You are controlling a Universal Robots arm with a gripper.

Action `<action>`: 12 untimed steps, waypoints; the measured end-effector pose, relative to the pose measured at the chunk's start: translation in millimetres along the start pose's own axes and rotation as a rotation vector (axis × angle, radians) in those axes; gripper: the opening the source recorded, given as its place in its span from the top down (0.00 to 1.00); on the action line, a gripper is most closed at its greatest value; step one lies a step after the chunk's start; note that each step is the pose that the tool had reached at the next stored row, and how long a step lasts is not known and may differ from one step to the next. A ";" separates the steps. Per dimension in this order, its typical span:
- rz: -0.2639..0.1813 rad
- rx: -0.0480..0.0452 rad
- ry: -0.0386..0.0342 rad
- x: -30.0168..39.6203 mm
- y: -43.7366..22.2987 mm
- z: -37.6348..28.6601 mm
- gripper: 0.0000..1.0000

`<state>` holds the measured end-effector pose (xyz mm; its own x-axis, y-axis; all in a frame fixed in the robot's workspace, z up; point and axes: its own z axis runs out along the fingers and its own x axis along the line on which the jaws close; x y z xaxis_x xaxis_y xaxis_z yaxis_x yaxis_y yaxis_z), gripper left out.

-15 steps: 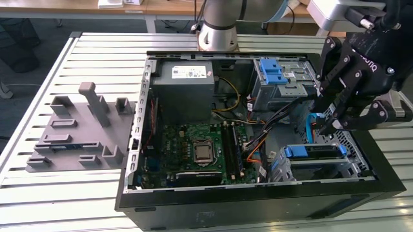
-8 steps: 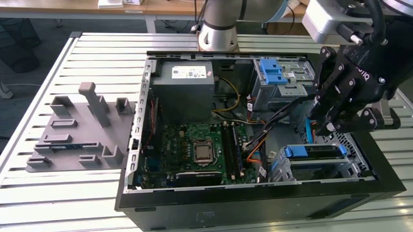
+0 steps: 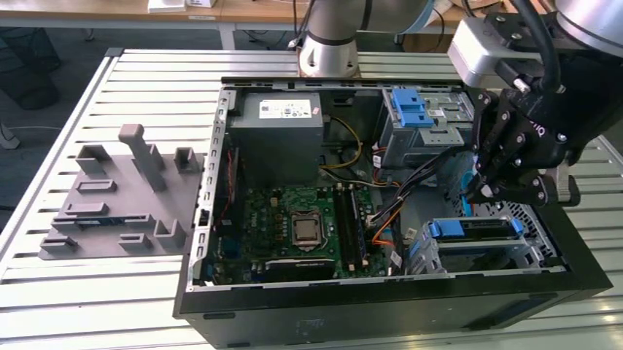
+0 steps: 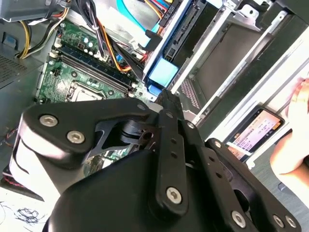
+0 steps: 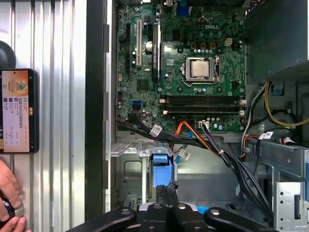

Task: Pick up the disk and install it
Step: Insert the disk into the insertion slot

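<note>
The robot's black gripper (image 3: 484, 191), fingers pressed together and empty, hovers above the blue-framed silver disk (image 3: 471, 229) seated at the open case's four o'clock, where loose cables (image 3: 409, 179) could snag.

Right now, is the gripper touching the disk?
No. In the first wrist view the gripper ends right at the blue carrier of the disk, but the exterior view shows a gap between them.
</note>
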<state>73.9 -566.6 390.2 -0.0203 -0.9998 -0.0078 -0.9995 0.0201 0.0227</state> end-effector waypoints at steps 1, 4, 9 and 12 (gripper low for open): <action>0.000 0.0000 0.0001 0.0 -0.1 1.8 0.88; 0.000 0.0000 0.0001 0.1 -0.3 7.2 0.88; 0.000 0.0000 0.0004 0.1 -0.4 12.0 0.88; 0.000 0.0000 0.0001 0.1 -0.4 12.2 0.88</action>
<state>74.0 -566.6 378.0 -0.0202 -0.9998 -0.0077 -0.9995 0.0201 0.0227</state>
